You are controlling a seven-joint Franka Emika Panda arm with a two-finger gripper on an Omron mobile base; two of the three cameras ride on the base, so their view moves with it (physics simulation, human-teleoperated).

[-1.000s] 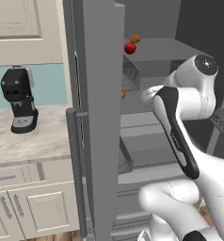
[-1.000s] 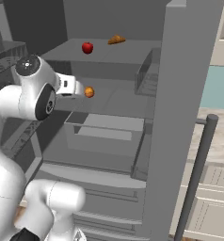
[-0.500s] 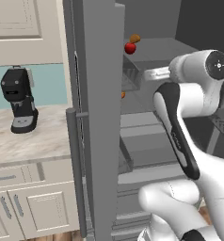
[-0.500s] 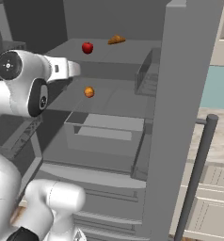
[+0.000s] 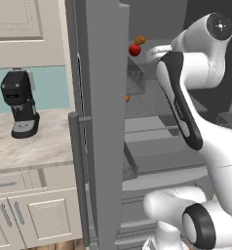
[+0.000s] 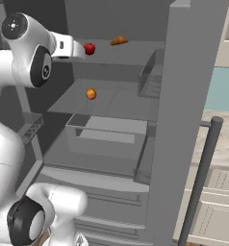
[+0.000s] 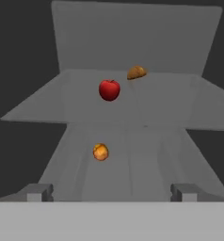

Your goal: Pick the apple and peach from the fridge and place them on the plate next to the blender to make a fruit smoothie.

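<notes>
Grey fridge stands open, its door edge-on between the counter and the shelves. Going left to right in the right base view: the white arm reaches in at upper-shelf height, hand just short of the apple; beyond the apple, further back on the same shelf, lies an oblong orange-brown lump. One shelf down, the peach sits alone, above the clear drawer. In the hand view the gripper has its jaws spread wide with nothing between them; the fingertips frame the scene, apple ahead and a little left of centre, peach lower. In the left base view the apple shows past the door edge, and a black coffee machine stands on the counter at far left. Judgement on progress: neither fruit is picked yet, both rest on their shelves. The arm appears lined up to approach the apple first. Remaining: grasp and carry the apple, then the peach.
</notes>
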